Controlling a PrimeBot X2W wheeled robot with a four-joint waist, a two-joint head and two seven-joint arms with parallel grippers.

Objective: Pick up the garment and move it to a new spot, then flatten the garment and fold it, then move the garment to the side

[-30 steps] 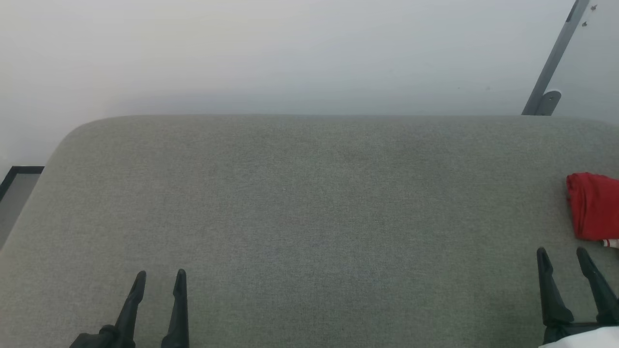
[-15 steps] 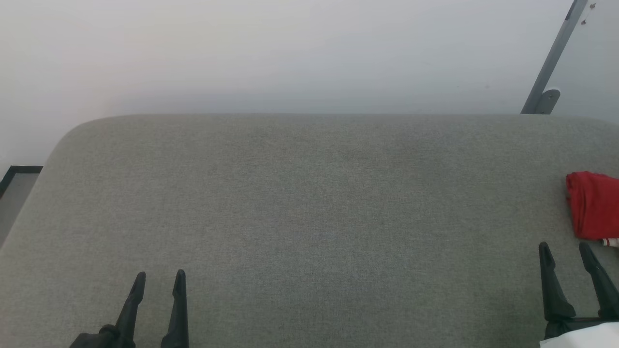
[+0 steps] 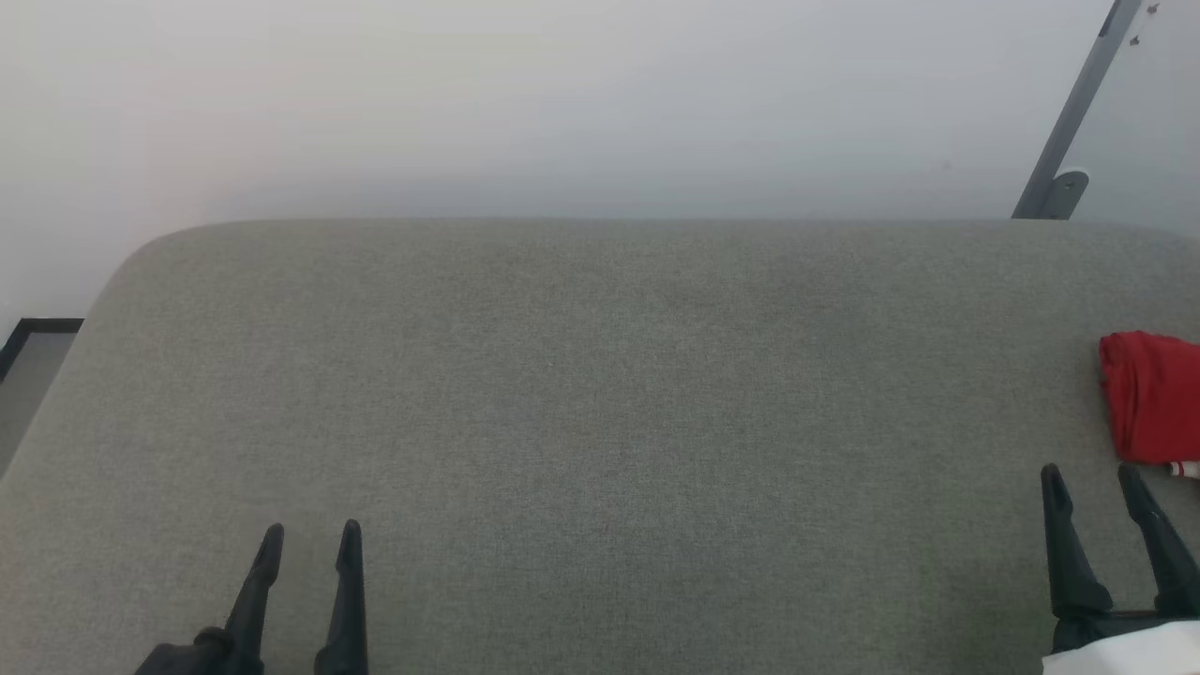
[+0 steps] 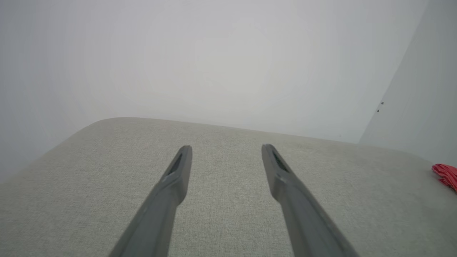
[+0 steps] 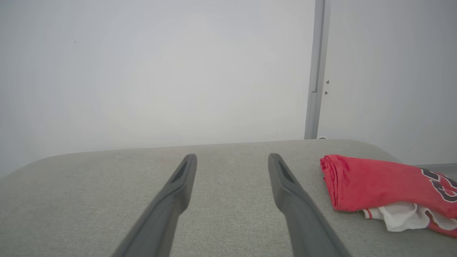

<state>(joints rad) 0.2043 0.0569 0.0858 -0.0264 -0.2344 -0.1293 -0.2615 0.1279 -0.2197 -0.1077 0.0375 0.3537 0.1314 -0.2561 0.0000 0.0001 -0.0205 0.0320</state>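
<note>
The garment (image 3: 1151,398), a red jersey, lies folded at the right edge of the grey upholstered surface (image 3: 600,394), cut off by the head view's border. In the right wrist view the garment (image 5: 378,184) shows black white-outlined lettering and a white lining with striped trim, just right of the fingers. My right gripper (image 3: 1091,480) stands open and empty, a little in front of the jersey and apart from it. My left gripper (image 3: 310,536) is open and empty at the lower left, far from the jersey. A sliver of the garment (image 4: 446,175) shows at the left wrist view's right edge.
A pale wall rises behind the surface. A grey metal bar (image 3: 1073,112) slants down to a bracket at the back right corner. Floor with a dark border (image 3: 37,328) shows past the rounded left end of the surface.
My right gripper has crept slightly forward toward the jersey. The left gripper has stayed put, and both remain open.
</note>
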